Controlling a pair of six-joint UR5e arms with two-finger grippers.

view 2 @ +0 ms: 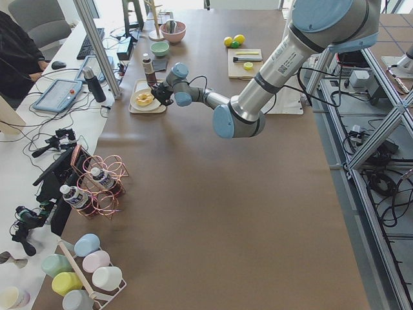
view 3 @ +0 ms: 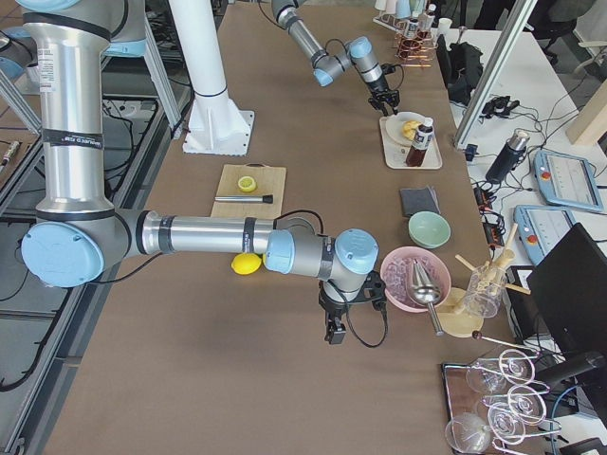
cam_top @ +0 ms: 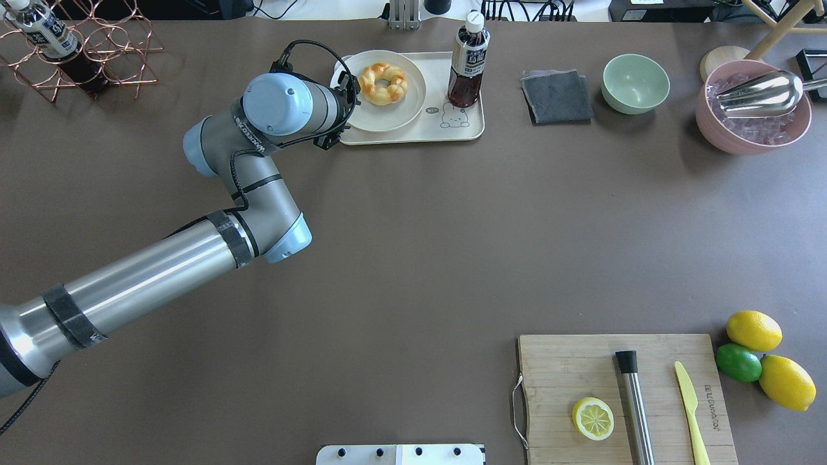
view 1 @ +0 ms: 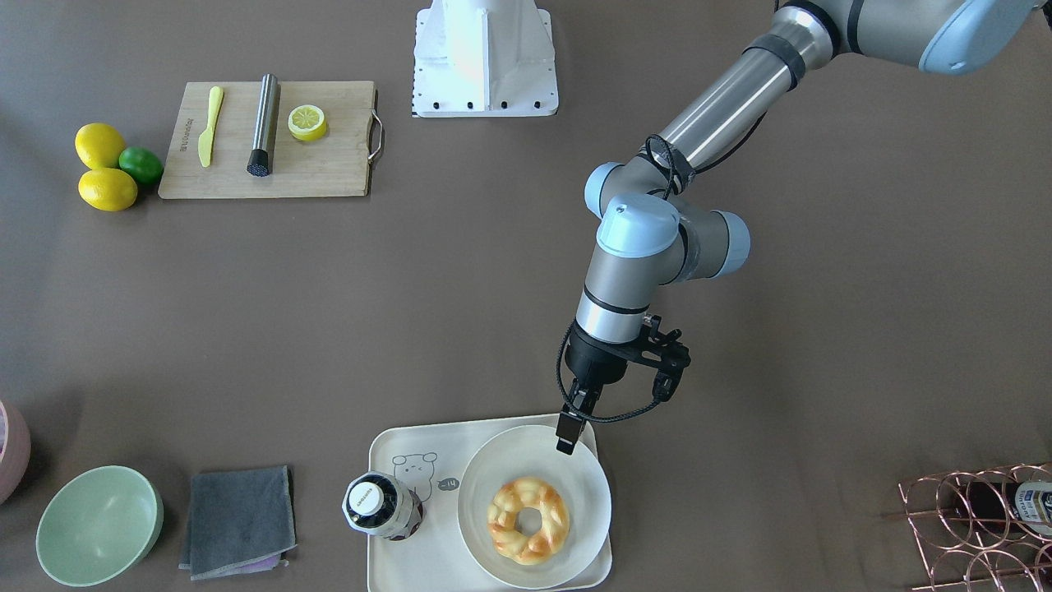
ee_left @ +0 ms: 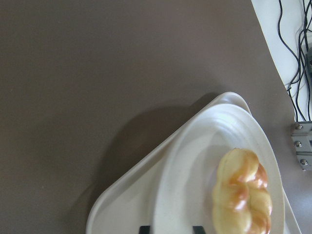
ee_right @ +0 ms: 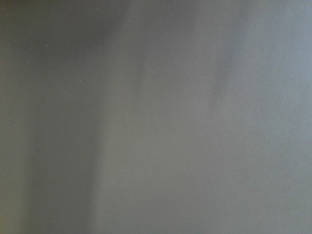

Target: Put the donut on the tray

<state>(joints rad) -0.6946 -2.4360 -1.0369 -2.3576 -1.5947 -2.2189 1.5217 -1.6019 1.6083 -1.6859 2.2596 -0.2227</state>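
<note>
The donut (view 1: 503,511), a golden-brown braided ring, lies on a round white plate (view 1: 575,477) that rests on the cream tray (view 1: 436,559) with the bear drawing. My left gripper (view 1: 565,444) hangs over the plate's rim on the robot's side, a short way from the donut. In the left wrist view its two fingertips (ee_left: 145,229) stand apart at the bottom edge, open and empty, with the donut (ee_left: 241,195) just to their right. My right gripper (view 3: 332,334) shows only in the exterior right view, low over bare table; it looks empty, but I cannot tell whether it is open.
A dark bottle (view 1: 382,506) stands on the tray beside the plate. A grey cloth (view 1: 238,520) and a green bowl (view 1: 99,524) lie beyond it. A copper wire rack (view 1: 978,526) stands on the other side. A cutting board (view 1: 267,140) with a lemon half sits far off.
</note>
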